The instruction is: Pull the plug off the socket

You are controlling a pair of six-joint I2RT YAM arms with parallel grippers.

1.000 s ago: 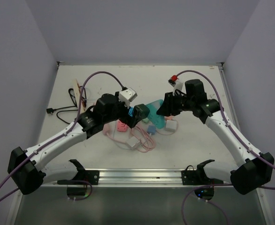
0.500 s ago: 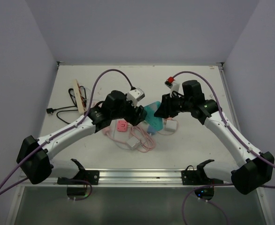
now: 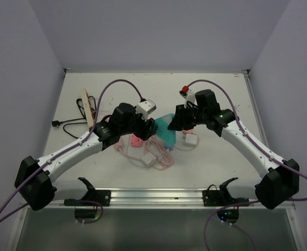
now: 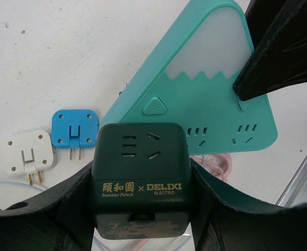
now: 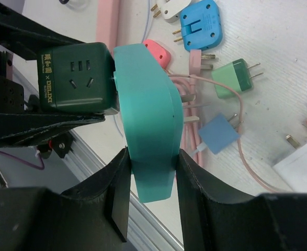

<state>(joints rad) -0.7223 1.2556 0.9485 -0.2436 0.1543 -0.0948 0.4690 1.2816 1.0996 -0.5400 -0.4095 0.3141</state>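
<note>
A dark green cube plug (image 4: pixel 140 167) marked DELIXI sits against the flat face of a teal triangular socket (image 4: pixel 205 104). My left gripper (image 4: pixel 140 209) is shut on the cube's two sides. My right gripper (image 5: pixel 152 178) is shut on the teal socket (image 5: pixel 145 120) across its two broad faces, with the cube (image 5: pixel 80 78) pressed to its left face. In the top view the two grippers meet over the table's middle, the left (image 3: pixel 145 125) beside the right (image 3: pixel 179 119), with the teal socket (image 3: pixel 166 125) between them.
Loose plugs lie below: blue (image 5: pixel 200 23), green (image 5: pixel 236 78), light blue (image 5: pixel 218 133), pink (image 5: pixel 156 52), and a white one (image 4: pixel 30 157). A pink socket (image 3: pixel 136 141) with a coiled pink cable (image 3: pixel 156 154), a white adapter (image 3: pixel 190 139), a wooden stick (image 3: pixel 86 107) and a black cable (image 3: pixel 72 121) lie around.
The left gripper closed on the cube and moved slightly down. The right gripper moved left and slightly down with the teal socket. The two grippers now stand closer together.
</note>
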